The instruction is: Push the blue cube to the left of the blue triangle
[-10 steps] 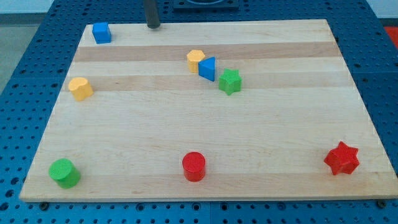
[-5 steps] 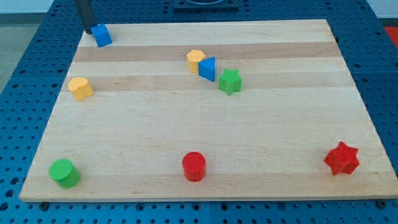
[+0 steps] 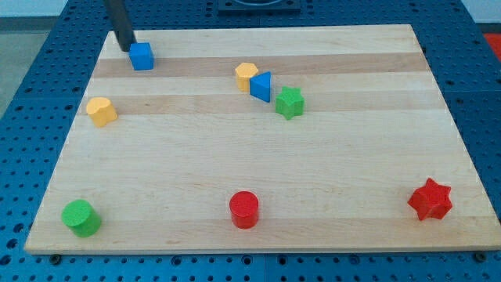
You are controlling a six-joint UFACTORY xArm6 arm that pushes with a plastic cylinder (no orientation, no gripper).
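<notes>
No pincer, just my tip point(image 3: 127, 47) touching the blue cube point(image 3: 142, 56) at its upper-left, near tabletop point(image 3: 235, 180) top-left, well apart from blue triangle point(image 3: 261, 84). Cube looks light, rigid, slides easily; push its left face centrally.

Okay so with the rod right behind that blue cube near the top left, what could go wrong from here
1. My tip sits at the small blue cube's upper-left corner, so an off-centre push may spin it or let it slip aside.
2. The yellow hexagonal block touches the blue triangular block's left side, so the cube would likely hit it and shift both.
3. The green star block beside the triangle could get nudged too.
</notes>
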